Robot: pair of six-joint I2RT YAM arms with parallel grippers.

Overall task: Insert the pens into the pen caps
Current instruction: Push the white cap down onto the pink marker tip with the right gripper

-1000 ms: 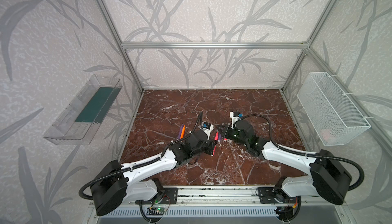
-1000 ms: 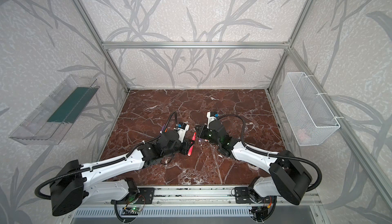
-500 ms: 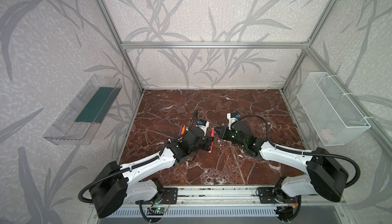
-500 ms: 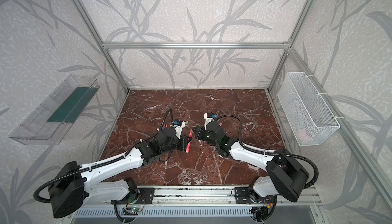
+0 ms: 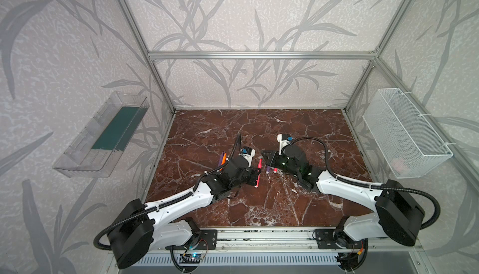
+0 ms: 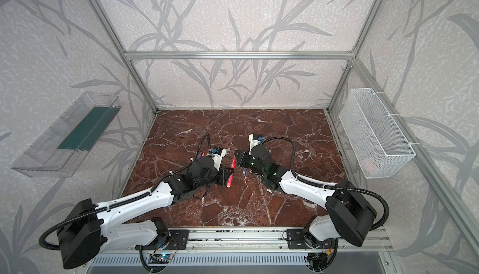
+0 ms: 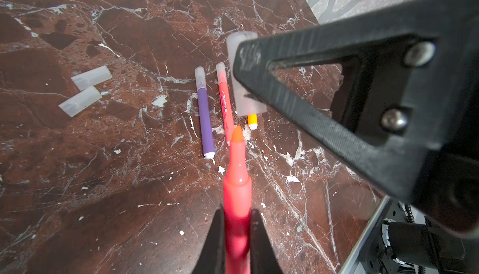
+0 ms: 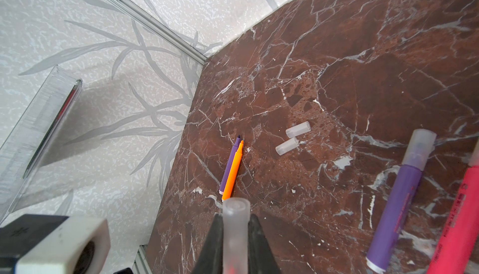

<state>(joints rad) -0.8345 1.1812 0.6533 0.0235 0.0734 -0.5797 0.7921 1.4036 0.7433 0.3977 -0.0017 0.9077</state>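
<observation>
At the left of the marble table [image 5: 207, 119], an uncapped purple pen [image 8: 229, 166] and an uncapped orange pen [image 8: 234, 171] lie touching, side by side. Right of them lie 2 loose caps [image 8: 298, 129], just beside each other. The left gripper [image 7: 237, 215] is clamped on an uncapped pink-red pen [image 7: 237, 182], its tip aimed at the held cap [image 8: 235, 208] pinched in the right gripper [image 8: 236, 223]. Tip and mouth are near, not yet joined. On the table by the right gripper lie a capped purple pen [image 7: 204, 112], a capped pink-red pen [image 7: 225, 104] and an orange pen's tail [image 7: 252, 123], its cap end hidden. So 2, probably 3, pens look done, 1 is being capped, and 2 remain.
</observation>
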